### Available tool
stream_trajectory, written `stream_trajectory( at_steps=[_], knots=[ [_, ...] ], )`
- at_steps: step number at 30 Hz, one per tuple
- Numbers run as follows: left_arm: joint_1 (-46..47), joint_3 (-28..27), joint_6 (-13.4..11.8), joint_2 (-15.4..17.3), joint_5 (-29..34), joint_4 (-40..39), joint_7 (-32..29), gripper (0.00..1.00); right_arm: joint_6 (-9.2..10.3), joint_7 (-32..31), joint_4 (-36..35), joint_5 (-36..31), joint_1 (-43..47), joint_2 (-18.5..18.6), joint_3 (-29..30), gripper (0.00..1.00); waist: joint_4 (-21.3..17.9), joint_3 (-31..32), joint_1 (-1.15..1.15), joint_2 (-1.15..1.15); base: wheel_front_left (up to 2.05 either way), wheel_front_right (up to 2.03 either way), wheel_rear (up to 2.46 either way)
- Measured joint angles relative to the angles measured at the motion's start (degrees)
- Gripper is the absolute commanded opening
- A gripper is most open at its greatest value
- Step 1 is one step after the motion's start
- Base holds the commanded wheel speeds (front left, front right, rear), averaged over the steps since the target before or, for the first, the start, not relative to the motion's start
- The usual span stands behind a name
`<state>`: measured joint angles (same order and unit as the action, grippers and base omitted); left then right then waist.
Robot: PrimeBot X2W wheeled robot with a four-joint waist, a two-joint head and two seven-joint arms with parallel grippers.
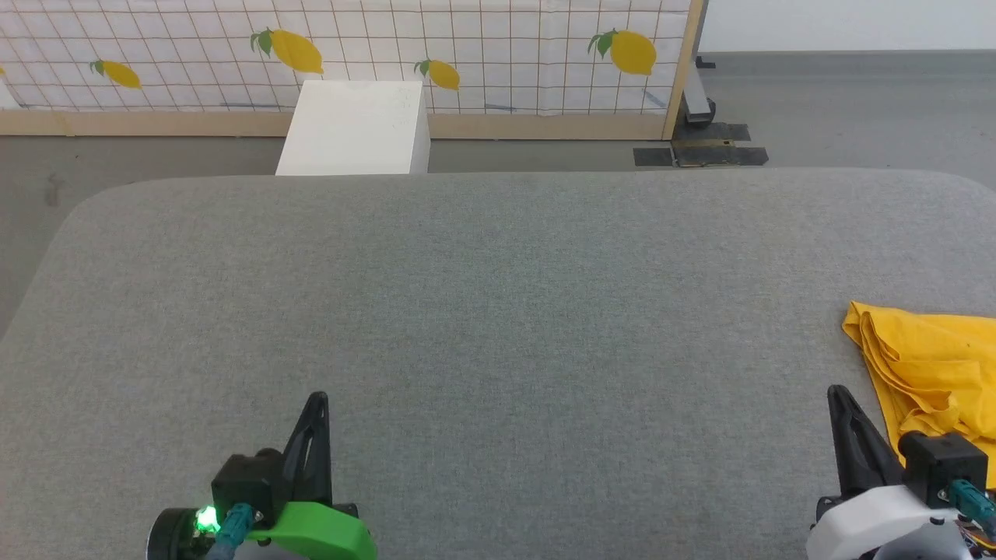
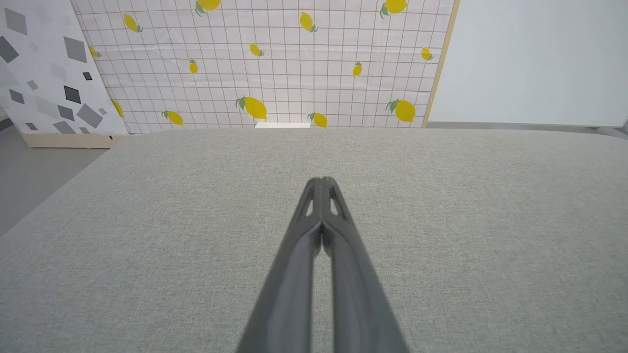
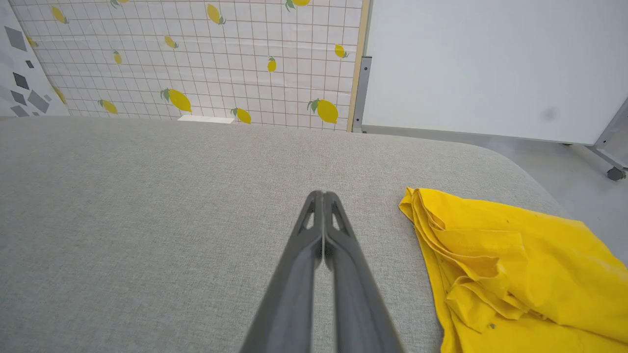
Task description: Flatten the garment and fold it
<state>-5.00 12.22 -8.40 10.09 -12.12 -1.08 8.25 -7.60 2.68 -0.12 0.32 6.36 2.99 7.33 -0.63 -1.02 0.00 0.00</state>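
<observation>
The garment [image 1: 934,365] is a bright yellow cloth lying bunched and creased at the right edge of the grey table [image 1: 498,311]; its plain yellow side faces up. In the right wrist view the garment [image 3: 515,264] lies just right of my fingers. My right gripper [image 1: 840,400] is shut and empty, low at the lower right, a short way left of the cloth and apart from it. Its closed tips [image 3: 322,196] hover over bare table. At the lower left my left gripper [image 1: 317,404] is shut too, holding nothing, its tips [image 2: 322,182] over bare fabric far from the garment.
A white box [image 1: 354,128] stands on the floor beyond the table's far edge. Behind it runs a lemon-print screen [image 1: 350,54] with a wooden base. Black floor plates [image 1: 700,152] lie at the back right. The table corners are rounded.
</observation>
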Motion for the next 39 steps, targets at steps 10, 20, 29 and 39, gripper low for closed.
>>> stream_trajectory(
  at_steps=[10, 20, 29, 39],
  knots=[
    [0.5, -1.6, 1.3, -1.1, 1.2, 0.2, -1.1, 0.0, 0.0, -0.2, 0.0, 0.0, -0.6, 0.0, -1.0, 0.0, 0.1, 0.1, 0.0, 0.0, 0.0, 0.0, 0.0],
    [1.2, -3.3, 2.3, -1.9, 3.2, 0.3, -2.2, 0.0, 0.0, -0.7, 0.0, -0.1, -1.7, 0.0, -2.0, 0.0, 0.2, 0.3, 0.0, 0.0, 0.0, 0.0, 0.0],
    [1.7, -5.1, 3.6, -3.0, 4.6, 0.4, -3.6, 0.0, 0.0, -1.2, 0.0, -0.1, -2.2, 0.0, -3.1, 0.0, 0.3, 0.4, 0.0, 0.0, 0.0, 0.0, 0.0],
    [2.5, -6.8, 4.5, -4.1, 6.7, 0.5, -4.6, 0.0, 0.0, -1.4, 0.0, -0.1, -2.9, 0.0, -4.1, 0.0, 0.4, 0.6, 0.0, 0.0, 0.0, 0.0, 0.0]
  ],
)
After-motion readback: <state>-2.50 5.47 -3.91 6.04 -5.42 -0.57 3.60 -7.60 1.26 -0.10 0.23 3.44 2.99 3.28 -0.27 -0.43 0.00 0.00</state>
